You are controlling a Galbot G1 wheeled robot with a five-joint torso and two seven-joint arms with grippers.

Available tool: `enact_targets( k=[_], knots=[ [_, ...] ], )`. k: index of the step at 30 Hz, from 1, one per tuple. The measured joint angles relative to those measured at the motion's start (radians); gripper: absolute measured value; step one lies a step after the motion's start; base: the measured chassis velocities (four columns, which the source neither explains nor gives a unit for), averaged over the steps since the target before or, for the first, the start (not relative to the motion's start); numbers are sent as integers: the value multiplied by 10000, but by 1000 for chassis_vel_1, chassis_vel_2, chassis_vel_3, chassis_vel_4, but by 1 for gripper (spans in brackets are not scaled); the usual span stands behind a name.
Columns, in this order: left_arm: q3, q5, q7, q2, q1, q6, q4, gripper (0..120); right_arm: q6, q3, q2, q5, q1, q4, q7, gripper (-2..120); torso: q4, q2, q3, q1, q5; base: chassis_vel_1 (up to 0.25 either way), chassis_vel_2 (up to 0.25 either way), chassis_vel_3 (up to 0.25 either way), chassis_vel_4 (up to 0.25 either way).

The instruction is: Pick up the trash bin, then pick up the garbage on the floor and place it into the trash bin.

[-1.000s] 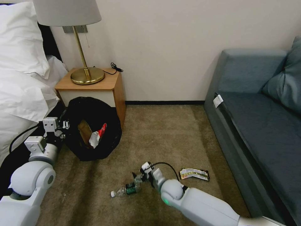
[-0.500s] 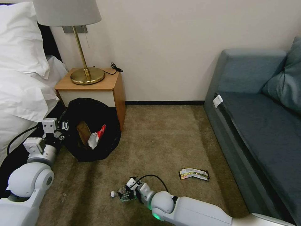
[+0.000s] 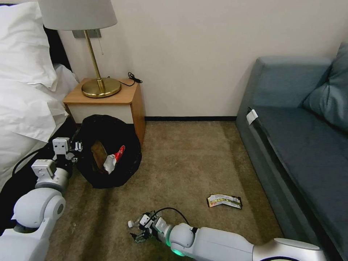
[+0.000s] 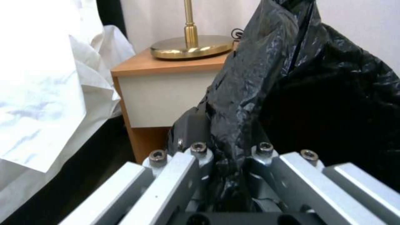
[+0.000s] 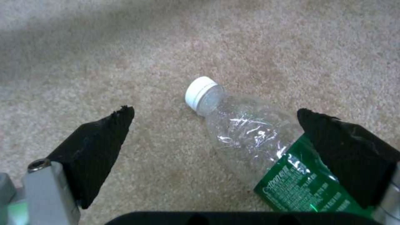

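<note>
The right hand [image 5: 212, 137] is spread wide over the bottle [image 5: 250, 137] lying on the floor [image 5: 125, 47]. Thin, light, crushable plastic: grip the labelled body, not the cap. The left hand [image 4: 227, 175] pinches the trash bin [image 3: 108, 152] liner.
</note>
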Motion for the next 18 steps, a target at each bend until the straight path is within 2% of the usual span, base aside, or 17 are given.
enact_targets(
  k=[18],
  knots=[
    [19,7,14,-75,169,-53,-208,4,229,-54,269,-149,329,-1270,-428,100,0,-1,0,0,0,0,0,0,0]
  ],
)
